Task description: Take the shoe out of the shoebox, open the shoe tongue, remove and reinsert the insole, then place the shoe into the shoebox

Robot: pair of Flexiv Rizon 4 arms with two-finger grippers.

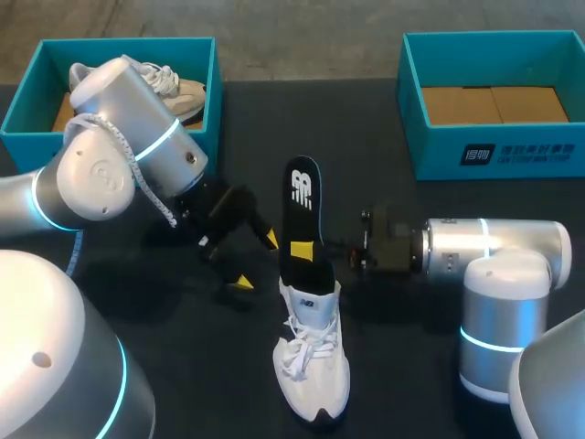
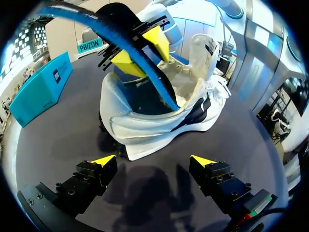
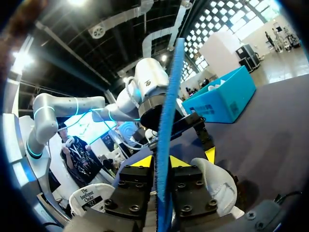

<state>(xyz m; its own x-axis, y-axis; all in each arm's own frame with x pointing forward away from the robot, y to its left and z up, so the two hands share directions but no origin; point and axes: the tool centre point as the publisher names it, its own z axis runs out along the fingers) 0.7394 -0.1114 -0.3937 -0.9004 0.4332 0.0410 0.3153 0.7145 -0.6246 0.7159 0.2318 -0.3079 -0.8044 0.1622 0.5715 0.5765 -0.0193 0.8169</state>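
Observation:
A white sneaker (image 1: 313, 370) lies on the dark table, toe toward the front edge. A black insole (image 1: 302, 197) with a blue underside sticks up out of its opening. My right gripper (image 1: 306, 249) comes in from the right, shut on the insole's middle; in its own view the yellow-tipped fingers (image 3: 145, 161) press the thin blue edge of the insole (image 3: 169, 96) from both sides, above the shoe (image 3: 212, 183). My left gripper (image 1: 254, 262) stands open just left of the shoe's heel. The left wrist view shows that gripper (image 2: 153, 162) empty, with the shoe (image 2: 159, 121) and the insole (image 2: 135, 43) ahead.
A teal shoebox (image 1: 210, 64) at the back left holds a second sneaker (image 1: 178, 87). Another teal shoebox (image 1: 411, 101) at the back right has only cardboard in its bottom. Bare table (image 1: 402, 366) lies to the right of the shoe.

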